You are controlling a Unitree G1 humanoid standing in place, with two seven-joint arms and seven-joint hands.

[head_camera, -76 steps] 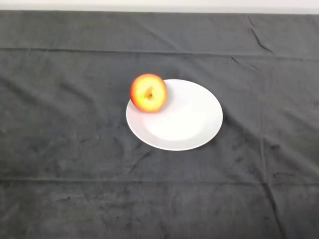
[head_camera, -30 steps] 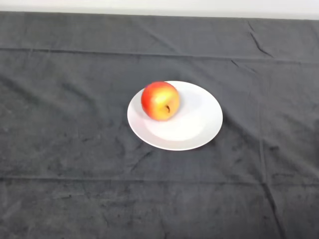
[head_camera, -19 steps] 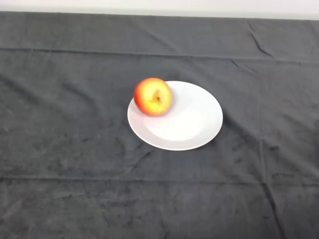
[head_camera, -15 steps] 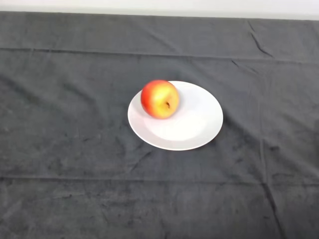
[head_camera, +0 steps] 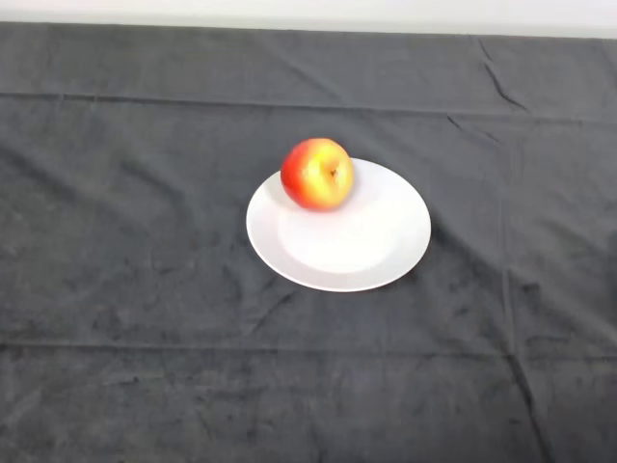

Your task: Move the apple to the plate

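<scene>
A red and yellow apple rests on the far left part of a round white plate near the middle of the table. Its stem hollow faces up and to the right. No part of the robot shows in the head view.
Dark grey cloth covers the whole table, with creases at the far right and folds running across the front. A pale strip of wall lines the table's far edge.
The apple has rocked back and forth on the plate's left side and now lies a little farther back and to the right. The plate has stayed put.
</scene>
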